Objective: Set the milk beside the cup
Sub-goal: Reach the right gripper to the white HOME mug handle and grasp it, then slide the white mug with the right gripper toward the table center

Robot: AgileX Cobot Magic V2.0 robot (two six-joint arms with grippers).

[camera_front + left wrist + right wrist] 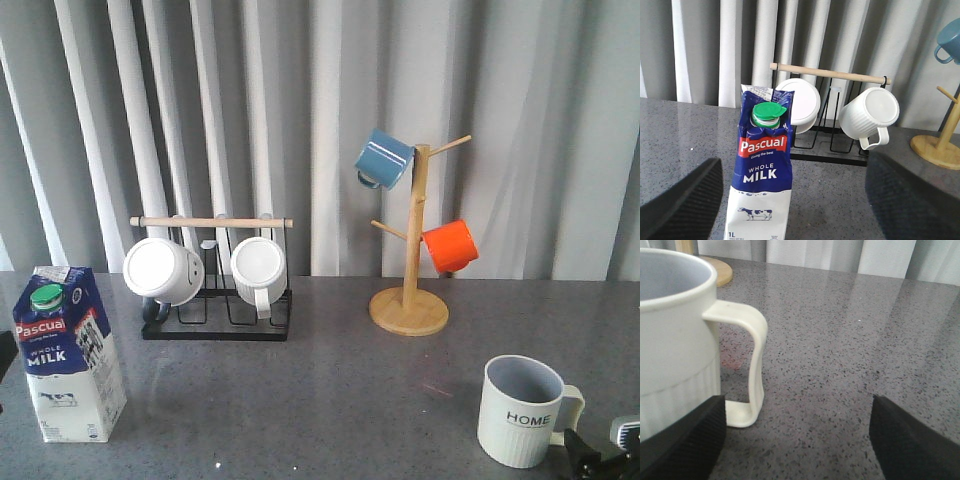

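The milk carton (pixel 68 352), blue and white with a red "Pascual" band and green cap, stands upright at the table's near left. In the left wrist view the milk (pixel 760 175) stands between my left gripper's (pixel 792 200) open fingers, nearer one finger (pixel 682 202), untouched. The cream ribbed "HOME" cup (pixel 520 410) stands at the near right. My right gripper (pixel 797 440) is open and empty just right of the cup's handle (pixel 752 365); its tip shows in the front view (pixel 600 455).
A black wire rack (pixel 215 300) with a wooden bar holds two white mugs at the back left. A wooden mug tree (pixel 412 260) carries a blue mug (pixel 384 158) and an orange mug (pixel 449 246).
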